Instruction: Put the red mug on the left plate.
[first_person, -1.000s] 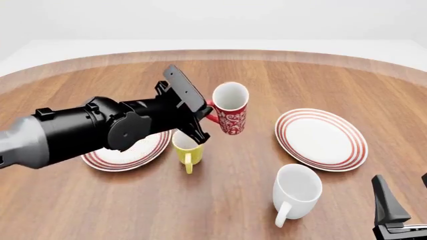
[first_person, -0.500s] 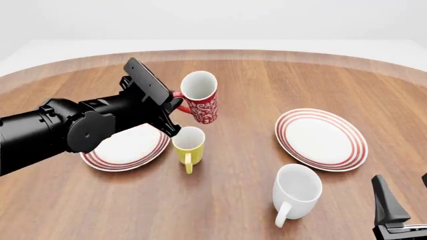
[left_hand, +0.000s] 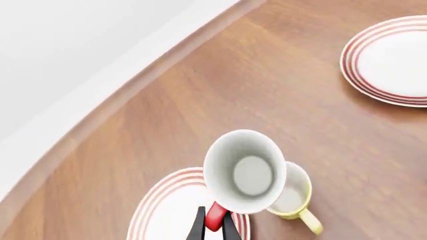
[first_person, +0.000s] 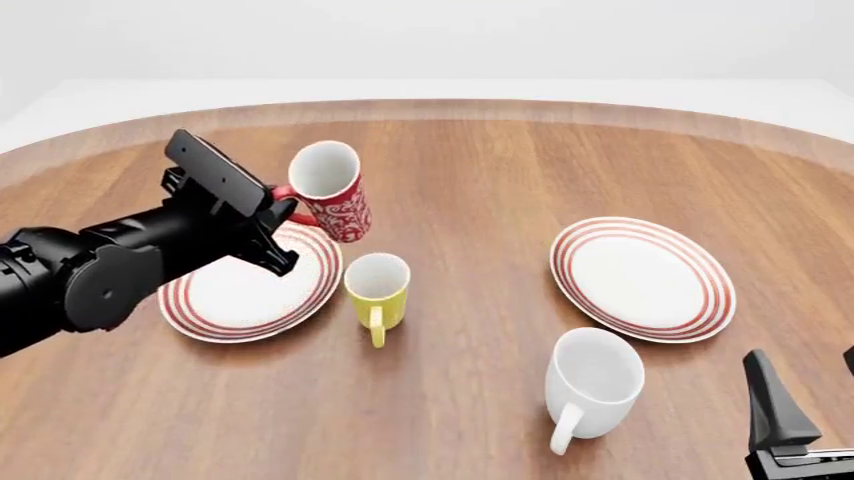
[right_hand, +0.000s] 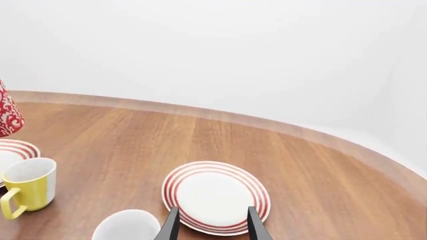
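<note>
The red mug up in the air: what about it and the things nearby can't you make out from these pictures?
- Red mug: front view, its handle is mostly behind the left gripper; right wrist view, cut off by the edge.
- Left plate: front view, the arm covers its left part; left wrist view, mug and edge hide part of it.
- Yellow mug: left wrist view, partly behind the red mug.
</note>
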